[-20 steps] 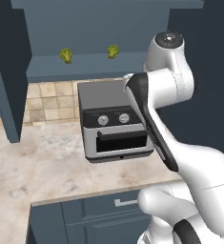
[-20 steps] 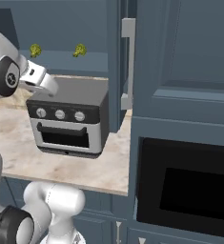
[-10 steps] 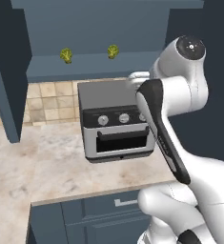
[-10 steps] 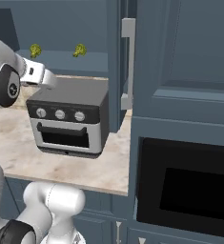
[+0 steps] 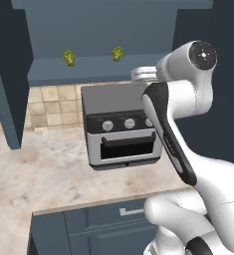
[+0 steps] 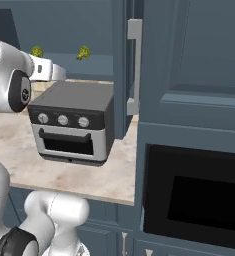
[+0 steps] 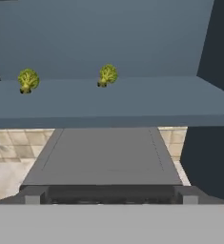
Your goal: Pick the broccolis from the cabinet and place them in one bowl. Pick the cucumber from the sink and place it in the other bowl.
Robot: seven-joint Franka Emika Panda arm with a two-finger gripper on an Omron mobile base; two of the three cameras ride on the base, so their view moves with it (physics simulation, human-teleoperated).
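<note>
Kitchen counter of pale mottled stone [image 5: 49,174] runs under the open cabinet [image 5: 108,30], and the arm is raised in front of it, its hand held above the toaster oven [image 5: 121,132] and aimed at the cabinet shelf. The gripper [image 5: 144,74] itself is mostly hidden behind the arm in the base views, and in the hand view its fingertips cannot be made out; its jaws stand wide apart with nothing between them.

Straight ahead in the hand view, the two broccolis sit on the cabinet's bottom shelf, well apart from each other: the nearer-to-centre floret [image 7: 107,75] and the left floret [image 7: 27,79]. Both rest upright on the shelf and neither is touched. The oven's flat grey top lies below the shelf edge, between the hand and the florets. To the right stands the cabinet door's long grey handle [image 6: 134,65].

Each floret looks light and small, with a bumpy crown that should give a little and not slip much. I would judge the safest hold to be across the crown's middle, jaws coming in level from the front, since the stalk underneath is too short to reach. The shelf above the oven leaves a narrow slot, so the approach likely needs to stay level and low.
</note>
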